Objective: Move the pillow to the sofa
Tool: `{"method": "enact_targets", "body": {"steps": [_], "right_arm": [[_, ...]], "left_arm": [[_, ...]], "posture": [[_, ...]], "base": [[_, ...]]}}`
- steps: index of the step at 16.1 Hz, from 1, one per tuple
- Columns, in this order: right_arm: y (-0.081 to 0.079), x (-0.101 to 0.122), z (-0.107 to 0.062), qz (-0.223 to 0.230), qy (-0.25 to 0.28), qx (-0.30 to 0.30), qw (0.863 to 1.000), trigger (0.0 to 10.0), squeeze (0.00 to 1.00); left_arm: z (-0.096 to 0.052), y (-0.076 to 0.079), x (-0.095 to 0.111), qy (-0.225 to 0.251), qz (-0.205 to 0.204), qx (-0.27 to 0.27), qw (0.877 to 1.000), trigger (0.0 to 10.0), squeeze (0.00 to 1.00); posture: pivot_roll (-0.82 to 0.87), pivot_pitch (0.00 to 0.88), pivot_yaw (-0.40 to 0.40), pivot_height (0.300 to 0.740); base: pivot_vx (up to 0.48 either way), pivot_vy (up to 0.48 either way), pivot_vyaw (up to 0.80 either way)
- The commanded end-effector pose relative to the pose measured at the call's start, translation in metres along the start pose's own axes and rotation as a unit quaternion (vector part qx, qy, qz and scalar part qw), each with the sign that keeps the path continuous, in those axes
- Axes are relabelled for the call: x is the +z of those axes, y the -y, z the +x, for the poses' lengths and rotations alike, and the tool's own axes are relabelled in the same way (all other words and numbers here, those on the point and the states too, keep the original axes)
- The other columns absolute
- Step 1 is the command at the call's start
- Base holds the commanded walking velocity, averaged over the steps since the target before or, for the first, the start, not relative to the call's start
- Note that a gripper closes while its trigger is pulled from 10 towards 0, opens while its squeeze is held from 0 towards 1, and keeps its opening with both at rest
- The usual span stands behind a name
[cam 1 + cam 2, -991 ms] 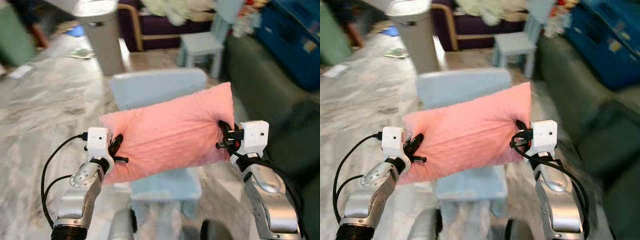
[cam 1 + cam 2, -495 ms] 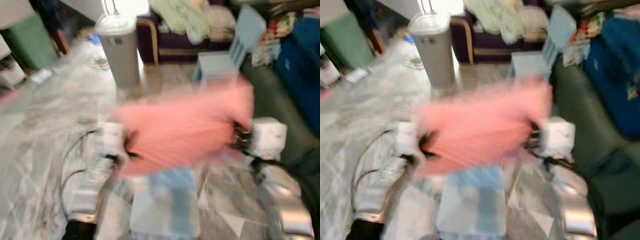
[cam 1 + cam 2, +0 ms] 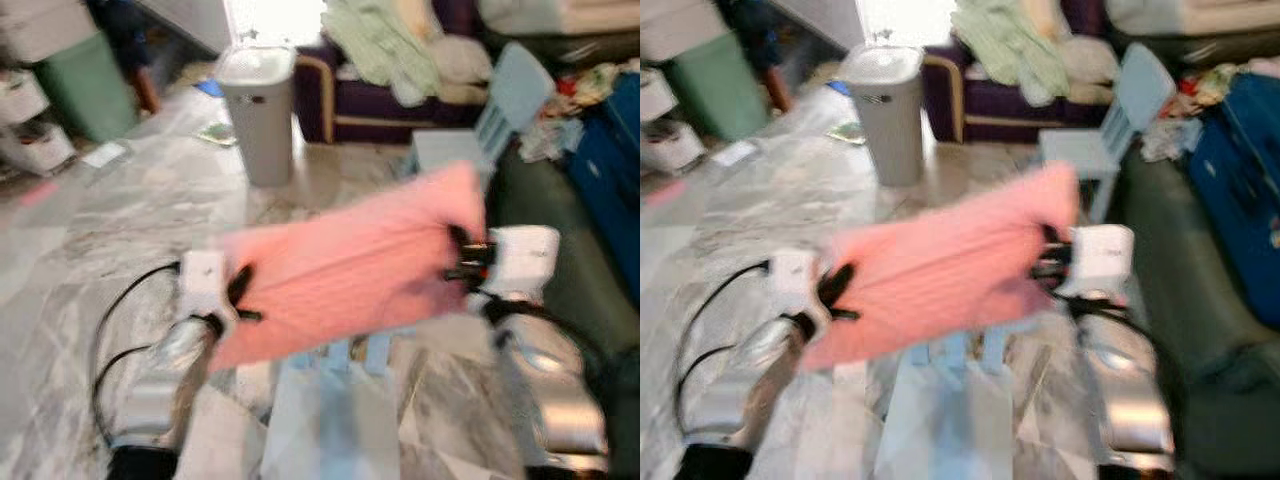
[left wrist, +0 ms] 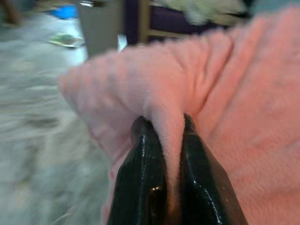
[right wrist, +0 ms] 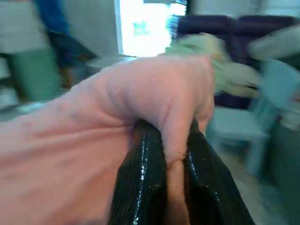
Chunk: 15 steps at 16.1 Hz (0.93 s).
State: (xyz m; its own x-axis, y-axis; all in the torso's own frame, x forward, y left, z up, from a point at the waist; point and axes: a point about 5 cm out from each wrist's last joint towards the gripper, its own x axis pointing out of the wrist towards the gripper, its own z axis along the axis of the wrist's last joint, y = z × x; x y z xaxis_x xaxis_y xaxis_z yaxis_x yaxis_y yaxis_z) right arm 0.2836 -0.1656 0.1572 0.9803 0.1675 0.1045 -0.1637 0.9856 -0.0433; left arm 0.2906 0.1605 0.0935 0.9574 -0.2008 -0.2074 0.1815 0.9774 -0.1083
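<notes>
A pink pillow (image 3: pixel 345 275) hangs in the air in front of me, stretched between both arms. My left gripper (image 3: pixel 240 297) is shut on its left edge, and a fold of pink fabric (image 4: pixel 169 136) is pinched between the black fingers (image 4: pixel 143 173). At the pillow's right end my right gripper (image 3: pixel 462 258) is shut on it, its fingers (image 5: pixel 143 173) squeezing a fold. A dark green sofa (image 3: pixel 560 230) runs along my right side. The head views are blurred by motion.
A pale blue small chair (image 3: pixel 335 410) stands right below the pillow, and another pale blue chair (image 3: pixel 480 115) stands further off. A grey bin (image 3: pixel 260 110) is on the marble floor ahead. A purple seat with piled clothes (image 3: pixel 390 50) lies behind. A blue suitcase rests on the sofa.
The whole view has shifted: more of the room beyond shows now, and the blue chair sits lower in frame. Both grippers still hold the pillow.
</notes>
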Motion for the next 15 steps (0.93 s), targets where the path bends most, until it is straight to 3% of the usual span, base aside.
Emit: {"method": "enact_targets", "body": {"steps": [1, 4, 8, 15], "right_arm": [[0.005, 0.005, -0.001, -0.003, 0.011, -0.011, 1.0, 10.0, 0.0], [0.004, 0.003, -0.001, -0.001, 0.005, -0.007, 1.0, 10.0, 0.0], [0.002, -0.002, -0.002, 0.003, -0.014, -0.001, 1.0, 10.0, 0.0], [0.001, -0.005, -0.008, 0.005, -0.027, 0.0, 1.0, 10.0, 0.0]], "left_arm": [[-0.001, -0.002, 0.004, 0.009, 0.006, 0.007, 1.0, 10.0, 0.0], [0.001, 0.001, 0.006, 0.01, 0.019, 0.009, 1.0, 10.0, 0.0], [-0.002, 0.005, 0.002, 0.001, -0.015, -0.002, 1.0, 10.0, 0.0], [-0.01, 0.006, -0.005, -0.019, -0.022, -0.004, 1.0, 10.0, 0.0]], "posture": [[-0.04, 0.0, 0.057, 0.74], [-0.04, 0.0, 0.053, 0.74], [-0.03, 0.0, 0.048, 0.74], [-0.04, 0.0, 0.047, 0.74]], "base": [[0.0, 0.0, 0.0], [0.0, 0.0, 0.0], [0.0, 0.0, 0.0], [0.0, 0.0, 0.0]]}}
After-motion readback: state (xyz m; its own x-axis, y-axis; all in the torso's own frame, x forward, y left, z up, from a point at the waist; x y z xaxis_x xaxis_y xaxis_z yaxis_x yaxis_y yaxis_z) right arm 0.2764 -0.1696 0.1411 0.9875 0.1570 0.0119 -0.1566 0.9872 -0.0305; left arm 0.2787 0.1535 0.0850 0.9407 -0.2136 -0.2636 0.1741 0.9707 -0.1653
